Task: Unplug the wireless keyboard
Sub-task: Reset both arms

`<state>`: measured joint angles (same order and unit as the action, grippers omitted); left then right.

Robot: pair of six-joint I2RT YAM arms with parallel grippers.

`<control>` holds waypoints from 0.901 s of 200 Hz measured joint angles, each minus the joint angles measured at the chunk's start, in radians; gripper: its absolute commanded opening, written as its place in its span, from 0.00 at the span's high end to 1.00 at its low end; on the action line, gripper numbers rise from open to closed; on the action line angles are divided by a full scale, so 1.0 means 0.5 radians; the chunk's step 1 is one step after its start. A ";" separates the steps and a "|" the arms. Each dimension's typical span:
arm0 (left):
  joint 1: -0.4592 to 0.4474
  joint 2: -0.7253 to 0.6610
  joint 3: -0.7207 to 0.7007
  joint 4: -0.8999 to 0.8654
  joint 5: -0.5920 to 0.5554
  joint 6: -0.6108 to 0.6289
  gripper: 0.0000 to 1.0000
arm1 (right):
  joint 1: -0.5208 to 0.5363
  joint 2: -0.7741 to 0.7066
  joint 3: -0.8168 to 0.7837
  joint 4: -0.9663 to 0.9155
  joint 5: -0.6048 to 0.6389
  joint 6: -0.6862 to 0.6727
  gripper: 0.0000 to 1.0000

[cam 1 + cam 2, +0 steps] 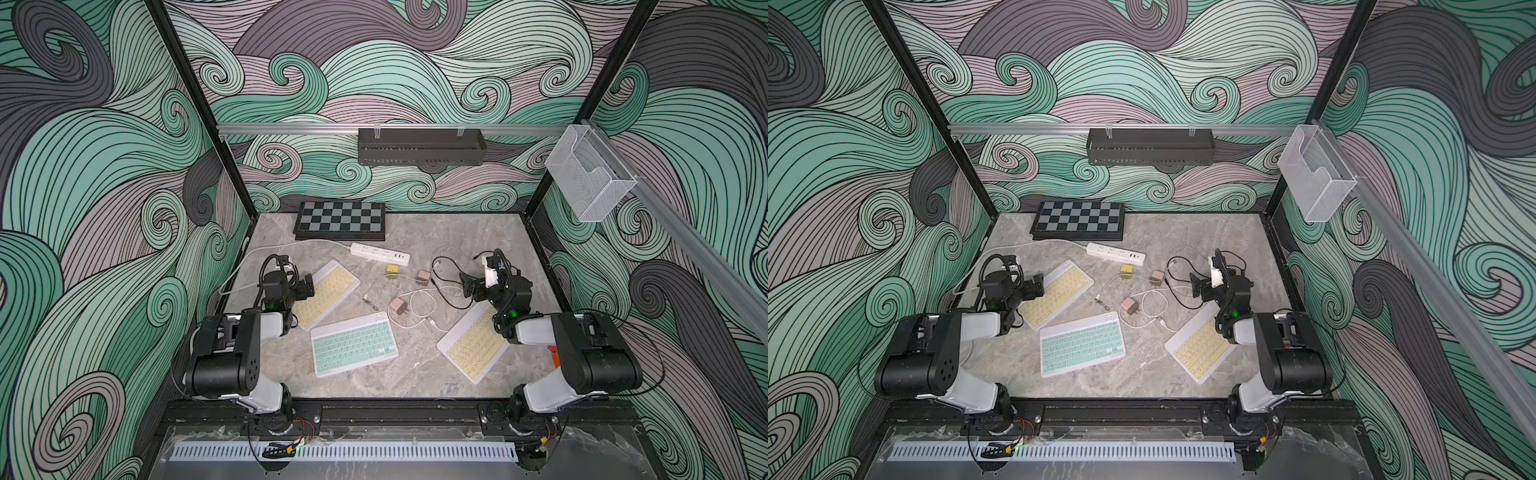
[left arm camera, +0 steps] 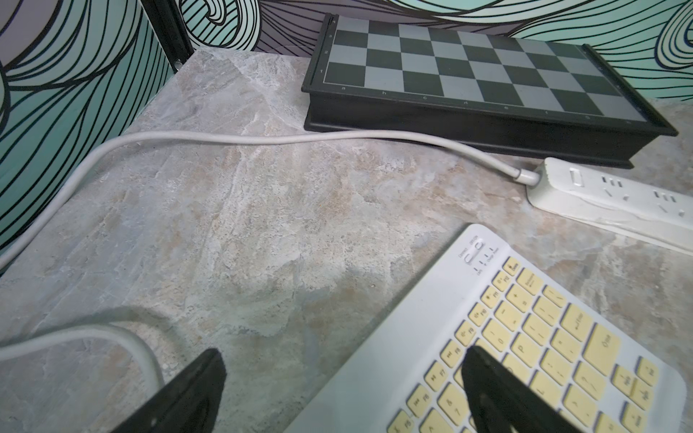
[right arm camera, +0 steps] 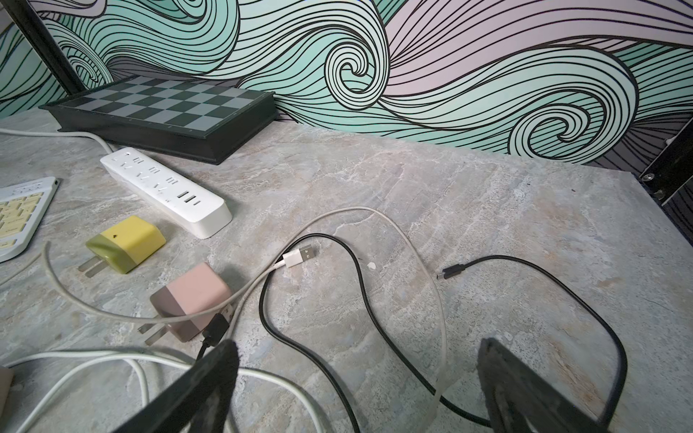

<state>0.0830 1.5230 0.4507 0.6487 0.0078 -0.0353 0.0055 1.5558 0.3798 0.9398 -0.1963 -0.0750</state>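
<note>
While both jaw pairs stood wide and empty, the left gripper (image 2: 337, 378) hovered over the left yellow keyboard (image 1: 332, 291), the right gripper (image 3: 356, 375) over loose cables (image 3: 452, 270). The green keyboard (image 1: 353, 344) lay near centre, the right yellow keyboard (image 1: 469, 349) near right.

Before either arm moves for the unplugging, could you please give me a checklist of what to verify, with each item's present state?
1. Left gripper open, empty: ok.
2. Right gripper open, empty: ok.
3. Power strip free of plugs: ok.
4. Plugged keyboard identified: cannot tell; a cable end lies near the teal keyboard, at its far edge.
5. Black plug lying loose: ok.
</note>
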 measured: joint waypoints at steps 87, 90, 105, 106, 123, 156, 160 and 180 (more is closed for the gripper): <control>-0.016 -0.011 -0.115 0.104 0.050 0.034 0.01 | 0.079 -0.037 -0.119 0.061 0.128 -0.024 0.01; -0.019 -0.009 -0.101 0.085 0.035 0.027 0.01 | 0.079 -0.023 -0.096 0.037 0.139 -0.018 0.01; -0.019 0.002 -0.028 0.057 -0.012 0.011 0.01 | 0.047 0.007 -0.002 -0.056 0.198 0.017 0.01; -0.019 0.002 -0.025 0.056 -0.012 0.011 0.01 | 0.043 0.008 0.002 -0.051 0.203 0.016 0.01; -0.018 0.002 0.016 0.055 -0.047 0.000 0.01 | 0.021 0.007 0.029 -0.061 0.250 0.030 0.01; -0.018 0.002 0.019 0.033 -0.073 -0.005 0.01 | 0.022 0.008 0.027 -0.076 0.285 0.038 0.01; -0.018 0.002 0.019 0.033 -0.076 -0.005 0.01 | 0.022 0.008 0.027 -0.079 0.285 0.038 0.01; -0.019 0.002 0.019 0.033 -0.082 -0.005 0.01 | 0.024 0.008 0.027 -0.079 0.290 0.040 0.01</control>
<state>0.0734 1.5238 0.4603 0.6651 -0.0330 -0.0376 0.0174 1.5597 0.3935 0.9001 -0.0513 -0.0547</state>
